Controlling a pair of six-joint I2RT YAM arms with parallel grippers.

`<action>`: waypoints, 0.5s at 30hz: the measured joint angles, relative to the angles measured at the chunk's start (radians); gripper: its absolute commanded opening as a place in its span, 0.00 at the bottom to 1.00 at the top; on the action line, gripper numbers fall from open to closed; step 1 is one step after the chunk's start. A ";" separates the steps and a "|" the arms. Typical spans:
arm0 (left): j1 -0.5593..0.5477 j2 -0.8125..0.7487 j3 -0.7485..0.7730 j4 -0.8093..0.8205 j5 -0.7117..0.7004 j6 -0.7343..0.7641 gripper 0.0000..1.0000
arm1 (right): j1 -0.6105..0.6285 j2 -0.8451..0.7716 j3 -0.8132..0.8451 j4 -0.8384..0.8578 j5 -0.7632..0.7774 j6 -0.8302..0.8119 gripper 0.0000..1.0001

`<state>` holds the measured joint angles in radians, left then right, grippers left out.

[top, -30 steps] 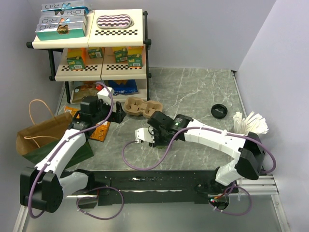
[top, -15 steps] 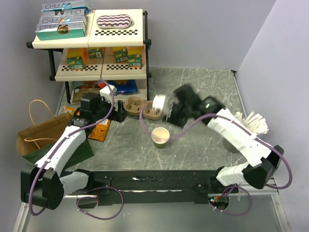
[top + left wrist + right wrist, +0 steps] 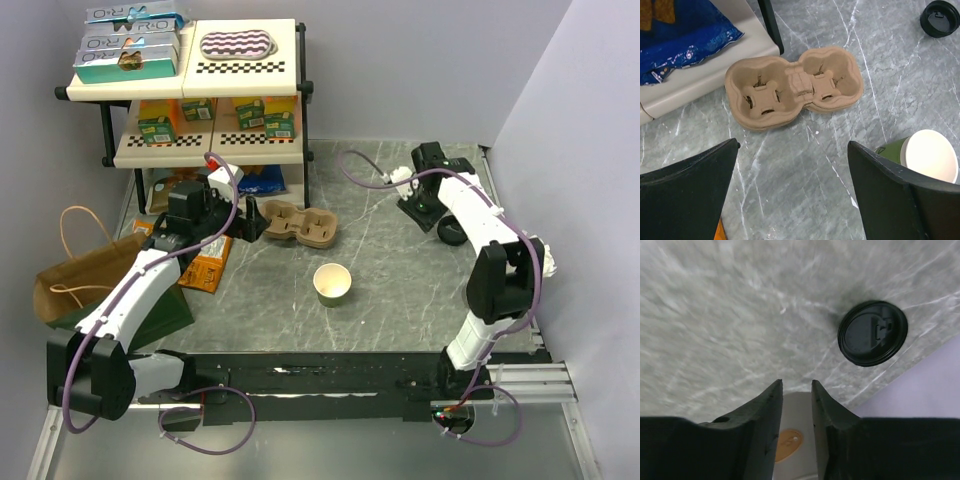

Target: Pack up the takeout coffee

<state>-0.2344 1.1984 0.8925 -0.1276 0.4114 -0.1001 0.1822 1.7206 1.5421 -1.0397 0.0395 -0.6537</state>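
The takeout coffee (image 3: 332,283) is a green paper cup with a cream inside. It stands upright and lidless mid-table, with nothing touching it, and shows in the left wrist view behind the right finger (image 3: 930,156). Its round black lid (image 3: 453,230) (image 3: 872,332) lies flat at the back right. My right gripper (image 3: 414,207) (image 3: 796,383) hovers just left of the lid, its jaws a narrow gap apart with nothing between them. My left gripper (image 3: 250,222) (image 3: 792,145) stands wide open and empty, just short of the brown pulp carrier (image 3: 297,224) (image 3: 792,87).
A three-tier shelf rack (image 3: 190,70) with boxes fills the back left. A brown paper bag (image 3: 90,280) lies at the left edge beside an orange packet (image 3: 205,270). A white bundle (image 3: 522,255) sits by the right wall. A blue bag (image 3: 685,40) rests on the rack's bottom shelf.
My right arm has swung from the table's middle to the back right beside the lid, leaving the cup standing alone. The left gripper edged slightly toward the carrier.
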 measured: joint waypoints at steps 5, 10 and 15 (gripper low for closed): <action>0.000 0.002 0.000 0.019 0.002 0.002 0.97 | -0.023 0.035 -0.058 -0.024 0.048 -0.124 0.36; 0.000 0.002 0.000 0.036 0.004 0.002 0.97 | -0.047 0.051 -0.099 -0.023 0.099 -0.269 0.36; 0.000 0.003 0.000 0.042 0.011 -0.002 0.97 | -0.097 0.132 -0.073 -0.010 0.157 -0.350 0.36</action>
<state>-0.2344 1.2011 0.8925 -0.0853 0.4221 -0.1024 0.0849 1.8523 1.4689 -1.0496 0.1963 -1.0035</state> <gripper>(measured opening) 0.969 0.362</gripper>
